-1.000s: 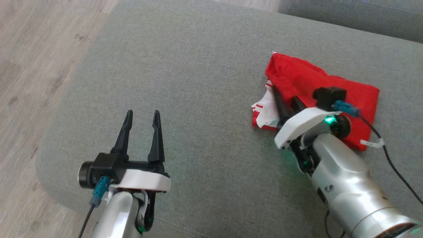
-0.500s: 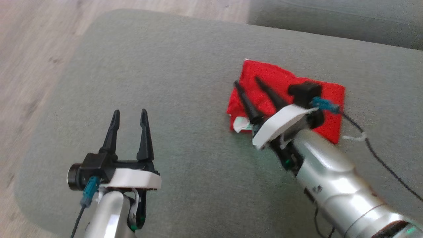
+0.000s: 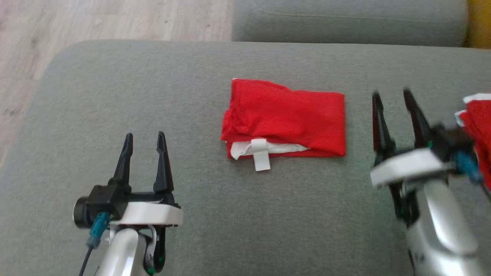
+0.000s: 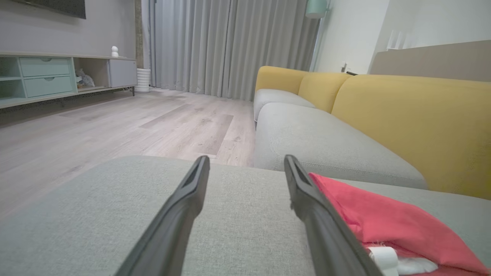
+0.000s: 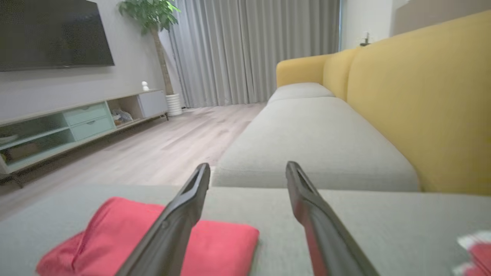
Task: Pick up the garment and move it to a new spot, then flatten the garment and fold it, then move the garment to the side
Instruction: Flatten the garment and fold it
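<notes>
The garment is a red cloth folded into a rectangle, with a white edge and a white tag at its near side, lying in the middle of the grey seat cushion. It shows at the right of the left wrist view and at the lower left of the right wrist view. My left gripper stands open to the garment's left, nothing between its fingers. To the garment's right, my right gripper is open and empty.
A second piece of red and white cloth lies at the right edge, beside my right wrist. Wooden floor runs past the cushion's far left edge. Another grey cushion and a yellow backrest lie beyond.
My right gripper has opened, let go of the garment and drawn back to its right. The camera has turned, so the whole picture has shifted. My left gripper has moved and turned a little.
</notes>
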You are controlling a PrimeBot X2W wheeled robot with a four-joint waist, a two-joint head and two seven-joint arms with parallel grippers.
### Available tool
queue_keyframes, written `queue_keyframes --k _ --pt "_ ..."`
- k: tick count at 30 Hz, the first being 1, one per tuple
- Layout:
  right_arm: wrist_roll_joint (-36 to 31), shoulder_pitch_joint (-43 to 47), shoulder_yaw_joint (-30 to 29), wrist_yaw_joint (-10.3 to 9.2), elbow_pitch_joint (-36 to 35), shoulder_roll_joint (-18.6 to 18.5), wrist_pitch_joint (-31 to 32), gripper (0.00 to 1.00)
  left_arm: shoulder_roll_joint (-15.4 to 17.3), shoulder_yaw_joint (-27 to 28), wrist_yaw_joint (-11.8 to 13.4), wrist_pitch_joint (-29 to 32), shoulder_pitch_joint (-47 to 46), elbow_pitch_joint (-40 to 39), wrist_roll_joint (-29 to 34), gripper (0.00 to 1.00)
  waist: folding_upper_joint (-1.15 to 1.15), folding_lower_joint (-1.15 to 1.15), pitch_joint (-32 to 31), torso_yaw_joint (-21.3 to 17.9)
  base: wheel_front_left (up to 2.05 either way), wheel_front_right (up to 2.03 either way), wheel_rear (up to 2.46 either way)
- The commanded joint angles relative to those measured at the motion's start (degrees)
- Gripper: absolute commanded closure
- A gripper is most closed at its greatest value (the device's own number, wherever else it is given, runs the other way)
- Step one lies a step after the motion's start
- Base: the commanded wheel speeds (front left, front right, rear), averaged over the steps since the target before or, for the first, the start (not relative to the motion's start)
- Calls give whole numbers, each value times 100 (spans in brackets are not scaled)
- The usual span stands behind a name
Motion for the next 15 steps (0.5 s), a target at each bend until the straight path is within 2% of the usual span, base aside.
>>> queue_keyframes --k 1,7,15 --pt "-193 169 -42 39 -472 158 -40 0 46 235 -1 -29 -65 -224 43 0 0 0 -51 -154 0 0 0" --pt "-438 1113 -446 39 -1344 319 -41 0 46 297 20 -29 93 -202 33 0 0 0 -75 -376 0 0 0" --pt "-213 1446 -369 39 -1617 331 -41 0 46 328 32 -29 169 -227 12 0 0 0 -32 -446 0 0 0"
